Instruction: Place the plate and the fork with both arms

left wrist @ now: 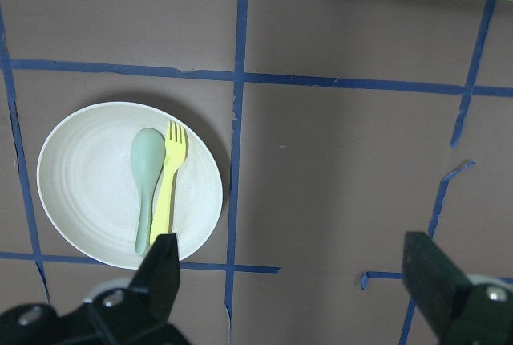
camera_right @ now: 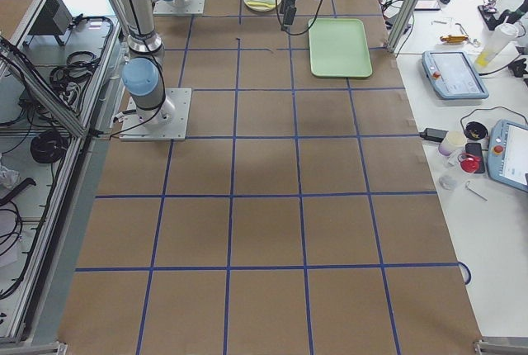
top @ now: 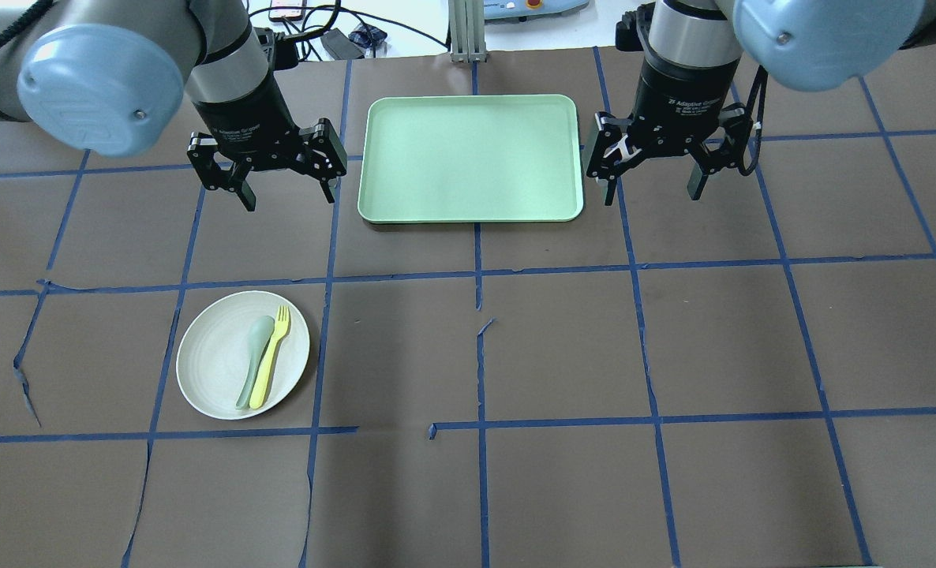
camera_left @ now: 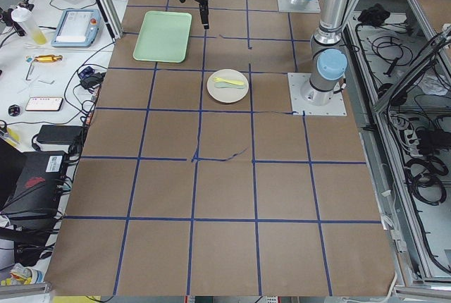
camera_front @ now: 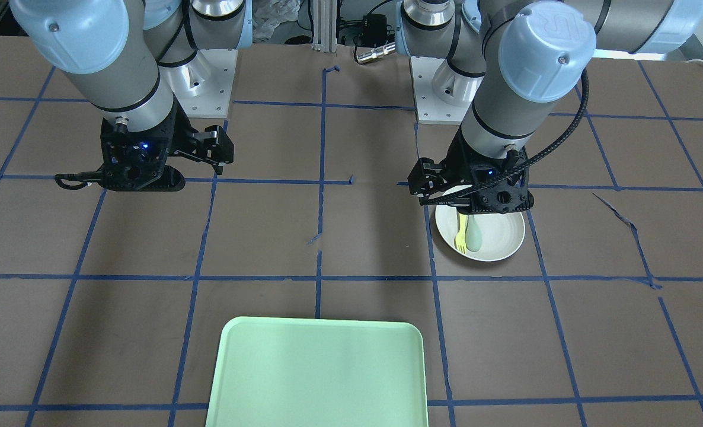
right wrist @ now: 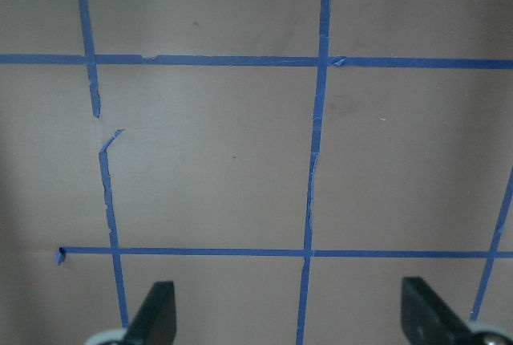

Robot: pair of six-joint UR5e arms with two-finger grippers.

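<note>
The off-white plate (top: 209, 356) lies on the brown table on my left side. The yellow fork (top: 271, 355) and a pale mint spoon (top: 252, 361) lie side by side in it. The left wrist view shows the plate (left wrist: 84, 188) and fork (left wrist: 168, 188) from above. My left gripper (top: 288, 197) is open and empty. It hangs above the table beside the plate, short of the tray. My right gripper (top: 651, 192) is open and empty, short of the tray, with only bare table under it (right wrist: 290, 313).
The light-green tray (top: 470, 158) lies at the table's far middle, beyond the two grippers. Blue tape lines cross the brown table. Both arm bases stand at the near edge (camera_front: 209, 83).
</note>
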